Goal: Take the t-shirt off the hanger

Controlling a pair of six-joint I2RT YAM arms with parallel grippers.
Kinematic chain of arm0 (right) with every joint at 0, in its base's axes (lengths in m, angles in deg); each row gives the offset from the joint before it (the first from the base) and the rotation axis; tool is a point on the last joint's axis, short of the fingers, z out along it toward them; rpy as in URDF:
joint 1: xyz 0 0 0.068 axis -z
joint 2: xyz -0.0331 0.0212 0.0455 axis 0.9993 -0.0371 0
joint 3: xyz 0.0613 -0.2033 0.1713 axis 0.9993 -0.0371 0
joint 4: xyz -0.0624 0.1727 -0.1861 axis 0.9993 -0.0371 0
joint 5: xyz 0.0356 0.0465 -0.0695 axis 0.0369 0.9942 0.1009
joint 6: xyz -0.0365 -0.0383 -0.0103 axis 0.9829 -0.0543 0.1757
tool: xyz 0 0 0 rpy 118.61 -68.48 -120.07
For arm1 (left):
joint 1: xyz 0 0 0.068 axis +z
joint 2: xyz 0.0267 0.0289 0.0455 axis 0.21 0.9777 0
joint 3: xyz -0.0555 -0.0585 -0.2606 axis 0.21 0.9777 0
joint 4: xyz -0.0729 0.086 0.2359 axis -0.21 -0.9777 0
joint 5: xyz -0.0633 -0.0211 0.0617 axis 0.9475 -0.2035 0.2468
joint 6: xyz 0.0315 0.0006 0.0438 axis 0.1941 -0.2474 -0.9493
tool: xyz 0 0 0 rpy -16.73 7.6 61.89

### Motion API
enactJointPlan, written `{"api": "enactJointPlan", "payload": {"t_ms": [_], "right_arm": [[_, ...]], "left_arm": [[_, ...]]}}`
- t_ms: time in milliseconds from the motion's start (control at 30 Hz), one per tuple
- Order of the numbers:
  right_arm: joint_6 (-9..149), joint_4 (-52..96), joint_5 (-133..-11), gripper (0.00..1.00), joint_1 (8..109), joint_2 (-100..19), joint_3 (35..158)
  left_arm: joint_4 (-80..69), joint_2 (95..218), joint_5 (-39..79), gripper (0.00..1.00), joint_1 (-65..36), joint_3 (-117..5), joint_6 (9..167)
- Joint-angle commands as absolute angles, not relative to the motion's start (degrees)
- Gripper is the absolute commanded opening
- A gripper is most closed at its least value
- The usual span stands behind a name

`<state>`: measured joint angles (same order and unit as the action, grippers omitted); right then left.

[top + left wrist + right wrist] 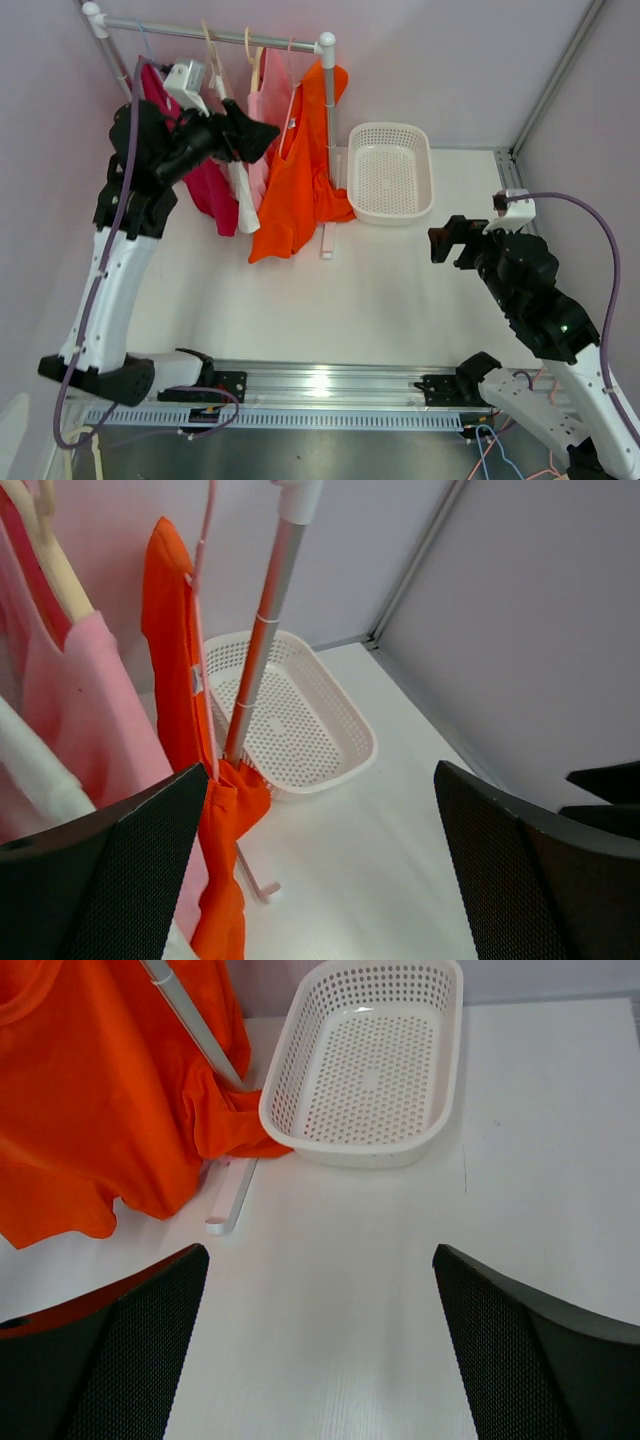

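The orange shirt (295,185) hangs on a thin pink hanger (203,550) at the right end of the rail (215,32), just beside the post (328,100). Its lower hem is gathered around the foot of the post. The basket (390,170) stands at 3 o'clock from the shirt, on the table (400,300).

The step in hand seems to be the approach of the left gripper (262,140) to the shirt. To do it well, I think the gripper should take the cloth near the shoulder or the collar, not the pink shirt (90,710) next to it. It should then pull the cloth off one end of the hanger first. The post is very near, so a pull toward 3 o'clock can catch on it; a pull toward 6 o'clock looks safer. The hanger may swing or come off the rail if nothing holds it.

The left arm stands high, with its elbow bent, and the gripper points toward 3 o'clock at the hanging clothes. Its fingers are spread wide and hold nothing. The right arm is raised, at 5 o'clock from the basket. The right gripper (443,240) points toward 10 o'clock, also spread and empty, well apart from the shirt.
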<state>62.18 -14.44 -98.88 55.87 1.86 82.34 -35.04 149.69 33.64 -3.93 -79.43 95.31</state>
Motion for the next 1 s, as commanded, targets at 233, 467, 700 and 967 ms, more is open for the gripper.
{"api": "enactJointPlan", "payload": {"t_ms": [233,467,700,967], "right_arm": [[64.8,-15.9,-96.9,0.99,55.9,8.9,83.0],[64.9,-16.1,-96.9,1.0,55.9,9.7,83.3],[65.0,-16.2,-96.9,1.0,55.9,9.8,83.2],[65.0,-17.7,-97.9,0.99,55.9,10.8,83.0]], "left_arm": [[-40.4,176.8,29.3,0.95,-6.2,-108.5,89.4],[-38.6,185.8,22.5,0.89,-8.1,-114.8,85.0],[-31.5,189.4,15.8,0.5,-9.3,-113.0,81.9],[-25.4,187.6,18.2,0.01,-9.5,-109.8,81.0]]}}
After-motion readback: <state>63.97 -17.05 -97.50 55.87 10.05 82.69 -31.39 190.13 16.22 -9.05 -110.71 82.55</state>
